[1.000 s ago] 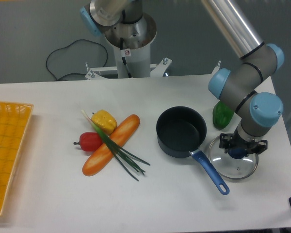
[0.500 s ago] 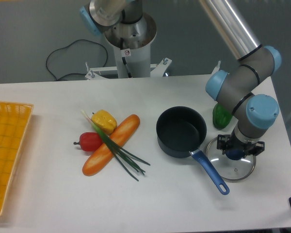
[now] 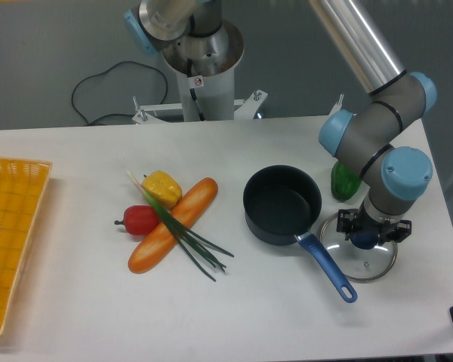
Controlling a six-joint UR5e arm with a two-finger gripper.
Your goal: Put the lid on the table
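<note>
My claw (image 3: 373, 231) points straight down over the lid (image 3: 360, 255), at the right side of the table (image 3: 272, 317). My two fingers stand at both sides of the dark blue knob (image 3: 365, 240) in the middle of the lid. They are very near the knob, but I cannot tell if they press it or only stand beside it, because my wrist hides the tips from this view.

The lid is round and of clear glass with a thin metal rim. Its lower part looks flat against the white table, but I cannot tell if the whole rim touches the surface. The left edge of the lid is just beside the blue handle (image 3: 326, 265) of the pan (image 3: 281, 204). The pan is open and dark inside, and it stands to the left of the lid.

Behind the lid, partly hidden by my arm, there is a green pepper (image 3: 344, 182). More to the left some green onions (image 3: 183, 233) lie across a loaf of bread, with a yellow pepper (image 3: 161, 185) and a red pepper (image 3: 140, 219) close to them. A yellow tray (image 3: 15, 226) is at the left edge of the table.
</note>
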